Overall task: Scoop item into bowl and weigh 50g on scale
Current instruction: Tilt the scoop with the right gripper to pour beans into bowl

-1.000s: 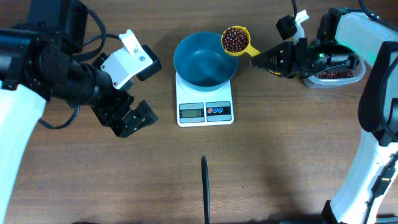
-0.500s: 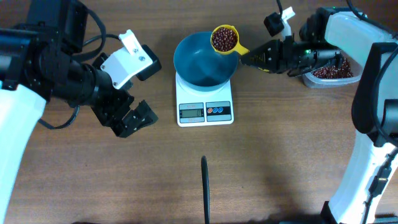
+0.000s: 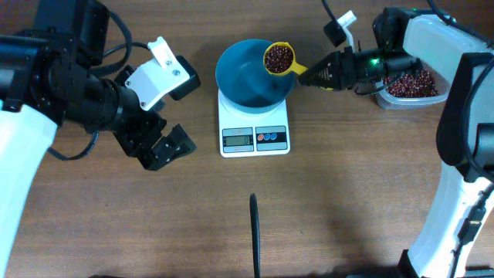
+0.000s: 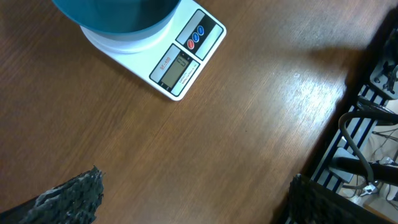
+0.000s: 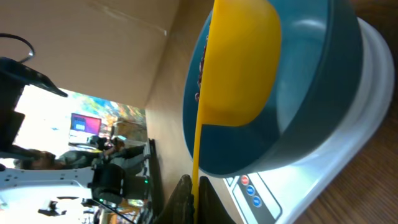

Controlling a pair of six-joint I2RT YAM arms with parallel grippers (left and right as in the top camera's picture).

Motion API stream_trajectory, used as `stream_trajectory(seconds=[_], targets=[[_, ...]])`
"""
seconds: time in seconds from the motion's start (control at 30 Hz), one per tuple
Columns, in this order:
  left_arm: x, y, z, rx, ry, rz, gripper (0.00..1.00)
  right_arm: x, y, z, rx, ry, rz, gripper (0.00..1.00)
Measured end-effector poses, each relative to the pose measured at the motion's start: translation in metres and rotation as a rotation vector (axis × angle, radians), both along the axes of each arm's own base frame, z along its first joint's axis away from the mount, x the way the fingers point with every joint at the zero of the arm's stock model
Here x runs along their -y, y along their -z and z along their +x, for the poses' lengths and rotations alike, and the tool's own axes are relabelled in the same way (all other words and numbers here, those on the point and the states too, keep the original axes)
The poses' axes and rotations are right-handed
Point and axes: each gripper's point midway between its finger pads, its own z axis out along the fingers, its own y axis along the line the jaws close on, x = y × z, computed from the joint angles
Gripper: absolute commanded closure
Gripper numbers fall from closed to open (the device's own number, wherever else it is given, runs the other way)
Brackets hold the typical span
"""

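Note:
The blue bowl [image 3: 234,77] stands on the white scale [image 3: 255,140] at mid-table. A yellow scoop [image 3: 279,59], heaped with reddish-brown beans [image 3: 278,56], hangs over the bowl's right rim. My right gripper [image 3: 318,75] is shut on its handle. In the right wrist view the scoop's underside [image 5: 239,62] covers the bowl [image 5: 311,93], and the handle runs down between my right gripper's [image 5: 196,200] closed fingers. My left gripper [image 3: 163,147] stands open left of the scale, holding nothing. The left wrist view shows the scale [image 4: 180,62], the bowl [image 4: 118,12] and the spread left gripper [image 4: 193,205].
A clear tub [image 3: 409,87] of beans sits at the far right behind the right arm. A thin black bar [image 3: 254,232] lies at the table's front middle. The table's right edge and a dark rack [image 4: 367,124] show in the left wrist view.
The right gripper has carried the full scoop leftward from beside the bowl to over its right rim. The left arm has not moved.

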Motion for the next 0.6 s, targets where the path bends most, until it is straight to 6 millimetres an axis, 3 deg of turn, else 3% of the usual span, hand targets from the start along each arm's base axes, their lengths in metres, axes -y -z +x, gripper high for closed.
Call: stream_trajectory(seconds=[0.33, 0.6], targets=[[0.0, 0.0, 0.0, 0.0, 0.0, 0.0, 0.01, 0.006, -0.011, 0.014, 0.053, -0.022, -0.155, 0.96], [0.0, 0.0, 0.0, 0.0, 0.0, 0.0, 0.01, -0.011, -0.012, 0.011, 0.089, -0.095, -0.284, 0.96]])
